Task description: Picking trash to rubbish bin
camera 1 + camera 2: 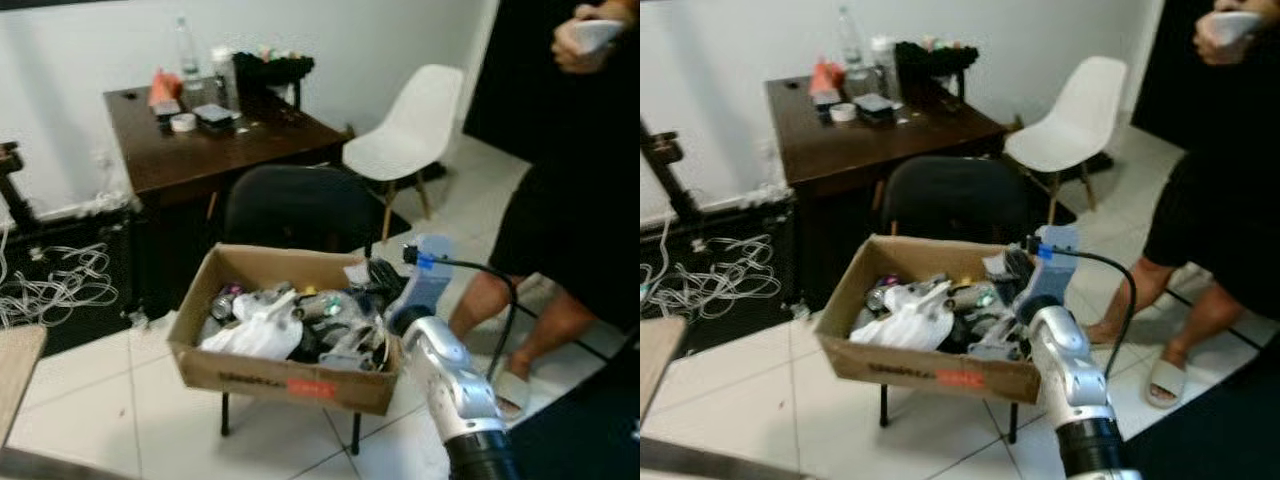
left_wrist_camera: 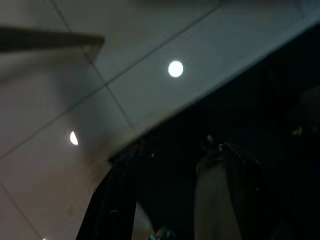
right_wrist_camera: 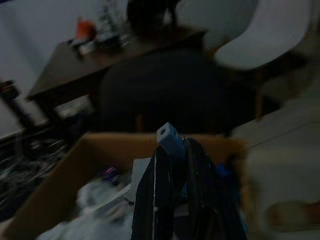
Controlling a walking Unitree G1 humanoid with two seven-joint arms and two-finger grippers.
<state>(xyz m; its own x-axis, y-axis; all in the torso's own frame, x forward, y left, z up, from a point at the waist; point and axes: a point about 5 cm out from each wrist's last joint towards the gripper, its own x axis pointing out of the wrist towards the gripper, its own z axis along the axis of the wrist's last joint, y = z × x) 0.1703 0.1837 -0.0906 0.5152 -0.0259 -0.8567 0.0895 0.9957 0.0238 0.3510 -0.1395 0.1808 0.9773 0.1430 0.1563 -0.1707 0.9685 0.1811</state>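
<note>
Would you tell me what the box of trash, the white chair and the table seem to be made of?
Box: plain brown corrugated cardboard, matte, with folded flaps. White chair: likely moulded plastic, one smooth shell, on seemingly wooden legs. Table: dark brown wood or veneer with a slight sheen.

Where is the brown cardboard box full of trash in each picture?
Left eye view: the cardboard box sits low in the middle, on a black chair.
Right eye view: the box is low in the middle again.
Left wrist view: too dark to tell.
Right wrist view: the box lies behind the right gripper.
Shared landmark: the white chair.
</note>
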